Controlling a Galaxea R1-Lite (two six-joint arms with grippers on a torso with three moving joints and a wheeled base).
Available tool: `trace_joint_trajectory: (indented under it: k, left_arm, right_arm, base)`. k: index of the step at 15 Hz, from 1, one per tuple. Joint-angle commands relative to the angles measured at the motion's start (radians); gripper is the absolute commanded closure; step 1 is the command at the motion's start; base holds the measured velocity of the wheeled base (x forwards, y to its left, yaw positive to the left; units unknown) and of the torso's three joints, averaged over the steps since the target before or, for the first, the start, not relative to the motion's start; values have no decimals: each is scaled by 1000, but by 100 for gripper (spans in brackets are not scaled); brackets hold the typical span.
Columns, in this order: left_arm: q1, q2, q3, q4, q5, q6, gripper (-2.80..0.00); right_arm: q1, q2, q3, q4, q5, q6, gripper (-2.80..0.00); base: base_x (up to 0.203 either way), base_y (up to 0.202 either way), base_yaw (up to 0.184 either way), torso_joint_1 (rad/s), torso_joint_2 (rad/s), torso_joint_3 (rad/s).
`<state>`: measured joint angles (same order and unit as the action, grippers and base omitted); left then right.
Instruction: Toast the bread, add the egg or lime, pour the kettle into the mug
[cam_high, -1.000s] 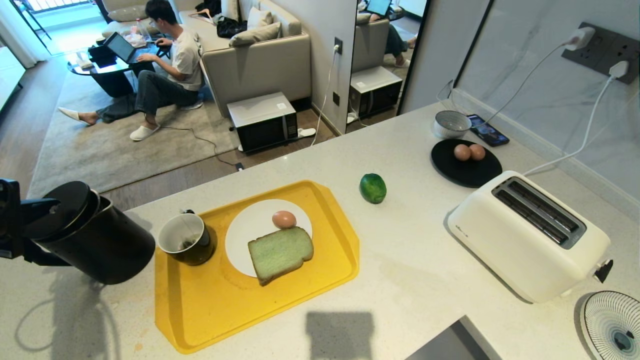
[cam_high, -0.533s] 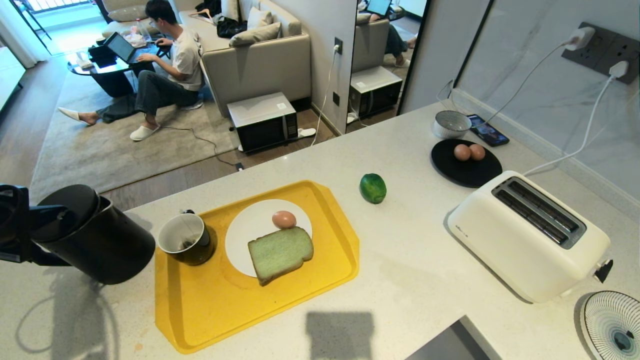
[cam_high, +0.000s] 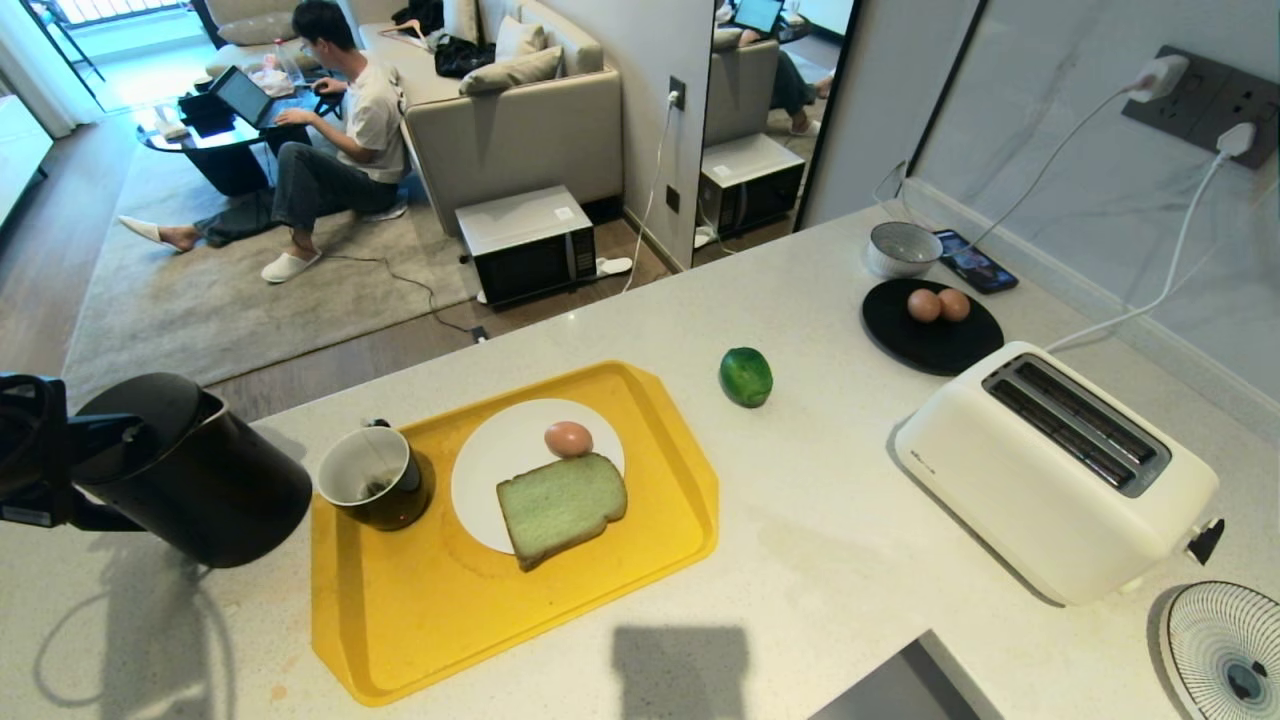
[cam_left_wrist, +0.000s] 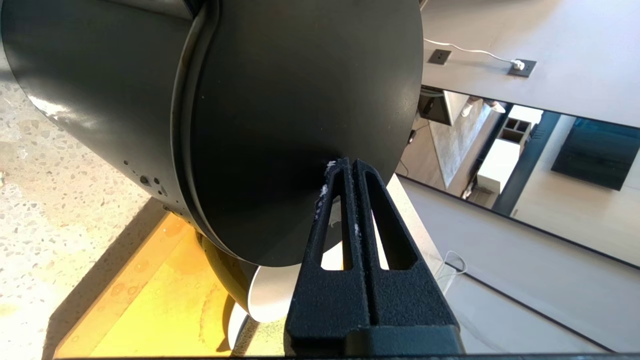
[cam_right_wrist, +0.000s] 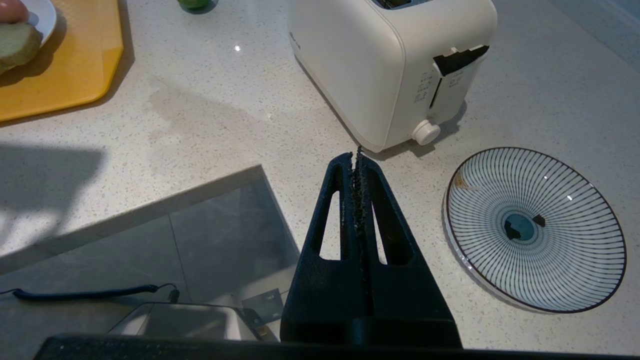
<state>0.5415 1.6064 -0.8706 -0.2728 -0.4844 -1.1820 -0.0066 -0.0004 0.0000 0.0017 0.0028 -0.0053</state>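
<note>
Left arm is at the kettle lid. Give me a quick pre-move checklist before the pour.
1. Kettle on the counter beside the tray: ok.
2. Lid fully seated: cannot tell.
3. Left gripper holding the kettle: not ok, fingers shut with tips at the lid, gripping nothing.
4. Mug upright on the tray, opening clear: ok.
5. Bread and egg on the plate: ok.
6. Right gripper shut, parked off by the toaster: ok.

- Bread (cam_high: 561, 506): green-crumbed slice flat on the white plate (cam_high: 490, 470).
- Egg (cam_high: 568, 438): touching the bread's far edge.
- Lime (cam_high: 746, 376): alone on the counter (cam_high: 820, 560).
- Kettle (cam_high: 205, 480): black, upright on the counter.
- Mug: upright on the yellow tray (cam_high: 420, 620).
</note>
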Motion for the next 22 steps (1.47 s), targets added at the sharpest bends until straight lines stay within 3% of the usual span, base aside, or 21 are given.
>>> trace_joint_trajectory:
  k: [1, 5, 11, 17, 19, 22]
  left_arm:
    - [2, 4, 1, 3, -2, -7, 0]
    - [1, -4, 7, 3, -2, -7, 0]
    - [-7, -130, -4, -98, -7, -109, 0]
    - [-16, -299, -6, -98, -1, -108, 0]
    - [-18, -366, -11, -99, -1, -59, 0]
    - [-16, -456, -6, -101, 0, 198, 0]
  right_arm:
    - [0, 0, 1, 0, 0, -1, 0]
    - [0, -1, 0, 0, 0, -1, 0]
    - [0, -1, 2, 0, 0, -1, 0]
    - [0, -1, 2, 0, 0, 1, 0]
    - [0, -1, 2, 0, 0, 1, 0]
    - [0, -1, 2, 0, -1, 1, 0]
  base:
    - [0, 0, 0, 0, 0, 0]
    - [0, 0, 0, 0, 0, 0]
    - [0, 0, 0, 0, 0, 0]
    - [0, 0, 0, 0, 0, 0]
    - [0, 0, 0, 0, 0, 0]
    - [0, 0, 0, 0, 0, 0]
